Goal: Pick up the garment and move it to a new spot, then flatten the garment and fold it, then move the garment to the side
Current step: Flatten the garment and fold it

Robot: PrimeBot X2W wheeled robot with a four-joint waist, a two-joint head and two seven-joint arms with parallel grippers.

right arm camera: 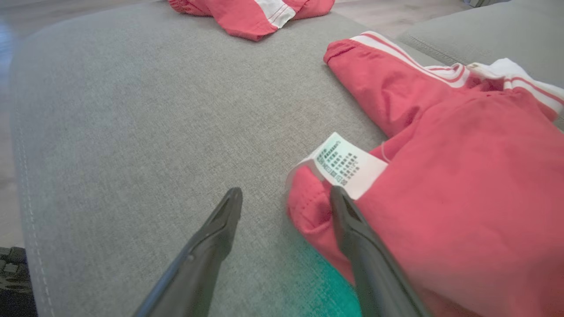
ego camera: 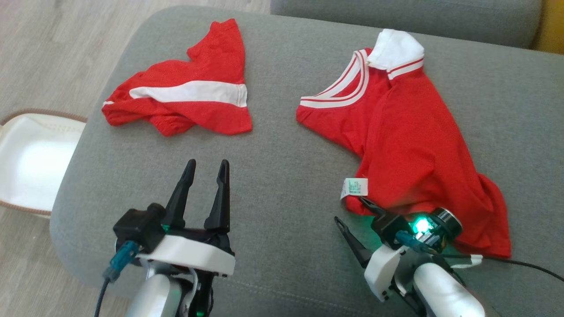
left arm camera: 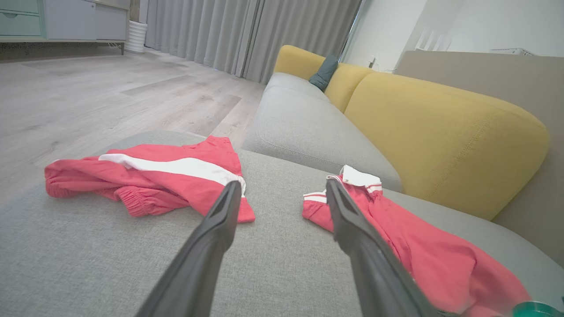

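Surface: a grey cushion (ego camera: pixel 282 176) is carrying both pieces of clothing; a wooden floor (ego camera: pixel 44 44) is showing beyond its far left edge
Red shirt (ego camera: pixel 410 132): is lying crumpled on the right half of the cushion, with its white collar (ego camera: pixel 396 48) pointing away from the robot and its lower hem reaching towards the right arm
Care label (right arm camera: pixel 346 165): is sticking out white at the shirt's near left corner, printed side up
Red shorts (ego camera: pixel 185 101): are lying bunched on the far left of the cushion, well apart from the shirt, white stripe facing up
Left gripper (ego camera: pixel 207 169): is hovering over bare cushion on the near side of the shorts, jaws spread wide, gripping nothing
Right gripper (right arm camera: pixel 285 191): is sitting at the shirt's near corner with jaws spread wide; one finger is lying against the red hem just below the label, the other is over bare cushion; no cloth is pinched between them
Contact: I cannot tell whether that finger is pressing the fabric or only passing in front of it
Green lamp (ego camera: pixel 421 225): is glowing on the right wrist, tinting the cushion beneath
Yellow backrest (left arm camera: pixel 440 132): is standing behind the cushion on the shirt's side
White container (ego camera: pixel 31 163): is sitting on the floor at the left
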